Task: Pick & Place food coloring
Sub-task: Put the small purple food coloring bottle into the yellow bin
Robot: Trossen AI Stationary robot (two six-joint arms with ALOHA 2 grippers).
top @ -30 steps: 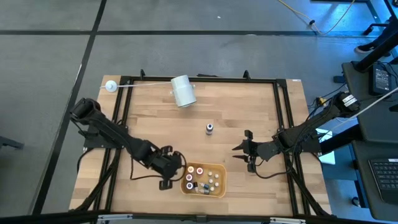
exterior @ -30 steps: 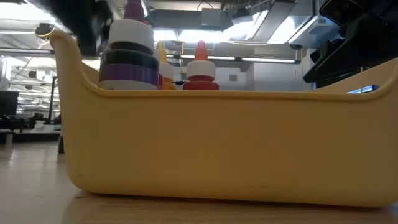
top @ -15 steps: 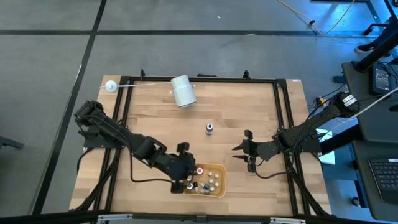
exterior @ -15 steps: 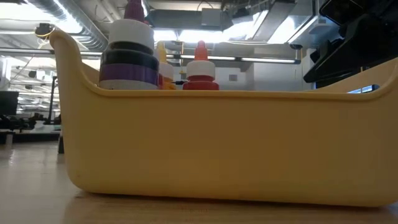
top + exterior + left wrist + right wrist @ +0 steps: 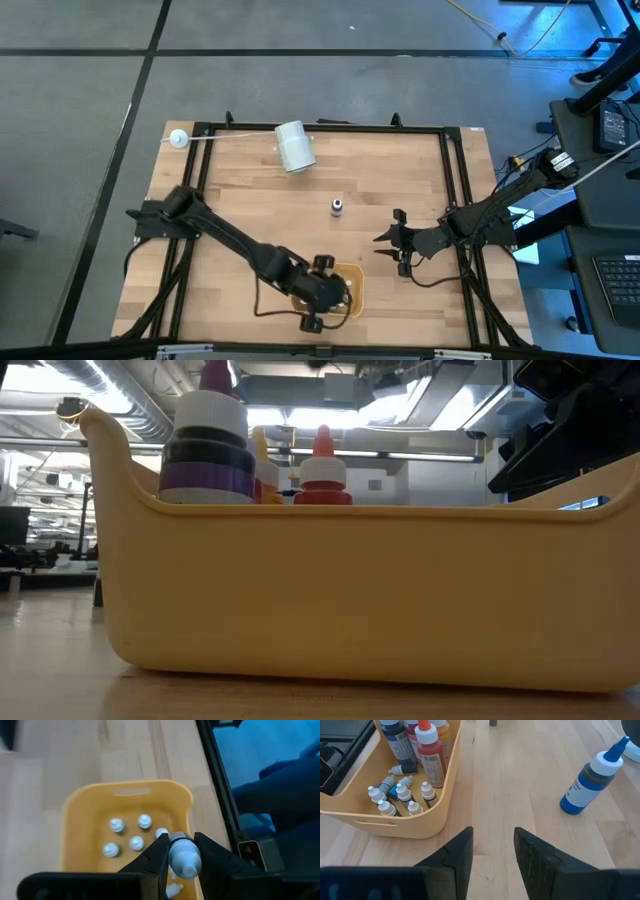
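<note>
From above, the left gripper (image 5: 322, 293) hung over the yellow tub (image 5: 352, 279) at about 6 o'clock on the table (image 5: 240, 200), its arm reaching in from 9 o'clock and hiding most of the tub's contents. The right gripper (image 5: 392, 239) waited near 4 o'clock, apart from the tub. One blue bottle (image 5: 337, 206) stood alone near the table's centre, and a white roll (image 5: 294, 146) lay toward 12 o'clock.

At table height, the tub's wall (image 5: 360, 590) filled the view; a purple-banded bottle (image 5: 208, 445) and a red-capped bottle (image 5: 323, 470) rose above its rim. Only the right gripper showed here, at the upper right.

Through the left wrist camera, the left fingers (image 5: 156, 857) were clenched on a small white-capped bottle (image 5: 182, 857), held above the tub's interior (image 5: 82, 830), where several little white-capped bottles (image 5: 137, 843) stood close together. To place it well, my judgement is that the gripper should lower over a bare patch of the tub floor, clear of the standing caps, and let go only when low, so that the bottle neither bounces nor topples its neighbours.

Through the right wrist camera, the right fingers (image 5: 460, 852) stood parted and held nothing. The tub (image 5: 415, 817) with its bottles lay ahead, and the lone blue bottle (image 5: 592, 780) stood off on bare wood, seemingly the next to be fetched.
</note>
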